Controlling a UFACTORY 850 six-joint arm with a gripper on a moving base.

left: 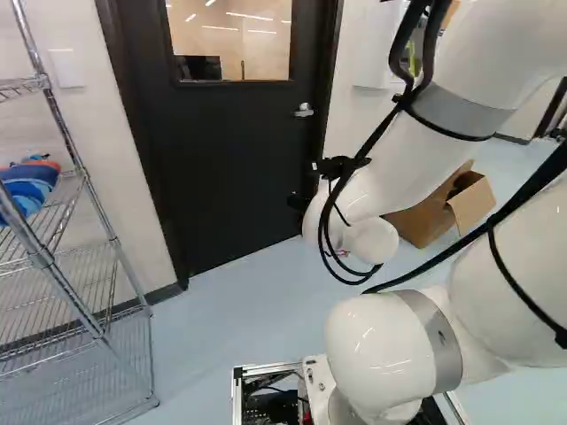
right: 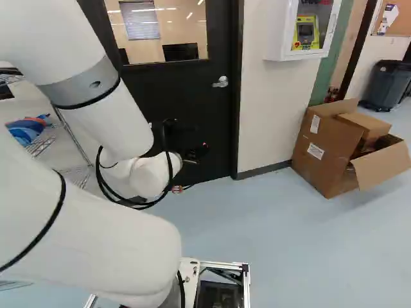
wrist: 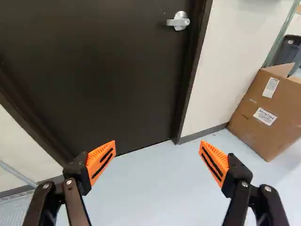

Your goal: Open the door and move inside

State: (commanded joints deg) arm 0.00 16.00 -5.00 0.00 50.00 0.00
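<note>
Item, the door: one flat black door with a glass window (left: 232, 124), standing closed in its black frame (right: 236, 96), straight ahead of your base.

Item, its handle: one silver metal lever (wrist: 178, 21), mounted near the door edge closest to the cardboard box; you see it ahead of the fingers and well apart from both.

Item, your arm: one white, round-jointed arm with grey bands and black cables (left: 403, 155), reaching forward toward the door.

Item, your tool: one black two-finger gripper with orange pads (right: 193, 154), set lower than the lever. Your wrist view shows the gripper (wrist: 157, 149) with its fingers spread wide apart, pale floor visible between them, neither one touching the door or lever.

Surroundings: a pale blue smooth floor (right: 276, 224) below you; a brown cardboard box with open flaps (right: 324, 151) by the white wall (right: 266, 109); a white wall cabinet holding a yellow device (right: 276, 32); a dark grey plastic bin (right: 387, 83) farther back; a silver wire shelving rack (left: 44, 259) at the left of your left base view, bearing blue items (left: 27, 190).
</note>
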